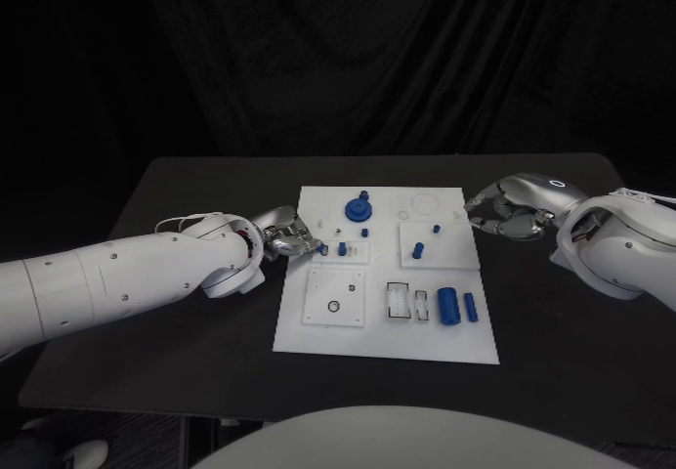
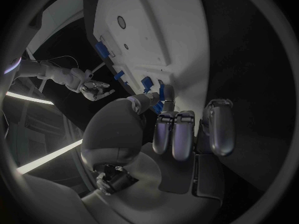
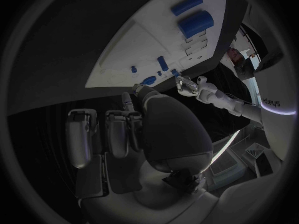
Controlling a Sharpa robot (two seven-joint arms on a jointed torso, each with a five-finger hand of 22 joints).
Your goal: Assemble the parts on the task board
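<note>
The white task board (image 1: 388, 337) lies mid-table. At its left edge my left hand (image 1: 289, 237) pinches a small blue peg (image 1: 322, 250) between thumb and a fingertip; the left wrist view shows that peg (image 2: 161, 103) at the fingertips (image 2: 167, 120), still at the board. A second peg (image 1: 343, 249) stands right beside it. My right hand (image 1: 507, 210) hovers off the board's far right corner, fingers loosely curled and apart, holding nothing. A round blue gear piece (image 1: 359, 208) sits at the far end, and two blue cylinders (image 1: 448, 305) lie near the front right.
More small blue pegs (image 1: 418, 252) stand on the board's right half. A black ring (image 1: 332, 306) marks the front-left plate, with slots (image 1: 401, 300) beside it. The black table (image 1: 184, 195) stretches out around the board on all sides.
</note>
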